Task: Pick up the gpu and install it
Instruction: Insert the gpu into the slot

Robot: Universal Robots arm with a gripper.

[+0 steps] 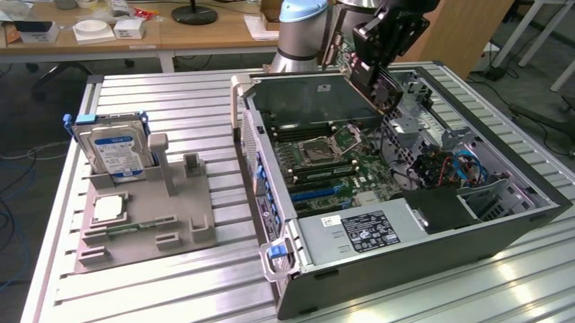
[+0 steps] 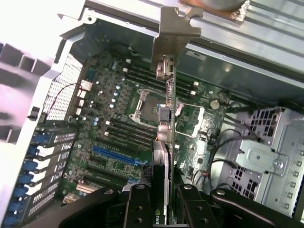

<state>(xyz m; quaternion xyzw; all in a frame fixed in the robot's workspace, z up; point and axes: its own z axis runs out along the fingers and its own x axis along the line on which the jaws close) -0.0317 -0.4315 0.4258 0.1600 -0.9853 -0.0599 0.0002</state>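
1. Jaws: clamped on the gpu [image 2: 164, 128] at its near end. The card shows edge-on, with the silver bracket [image 2: 173, 33] at the far end.
2. Location: the gpu hangs over the open computer case [image 1: 404, 269], above the motherboard [image 2: 118, 109], towards the tabletop's [image 1: 161, 282] far edge.
3. Likely faults: the bracket may snag the case wall. If the card is not lined up with the blue slot [image 2: 111, 153], it may strike the CPU socket [image 2: 149, 102].
4. Not visible: the contact between jaws and card is cut off, and the card's connector edge cannot be made out.
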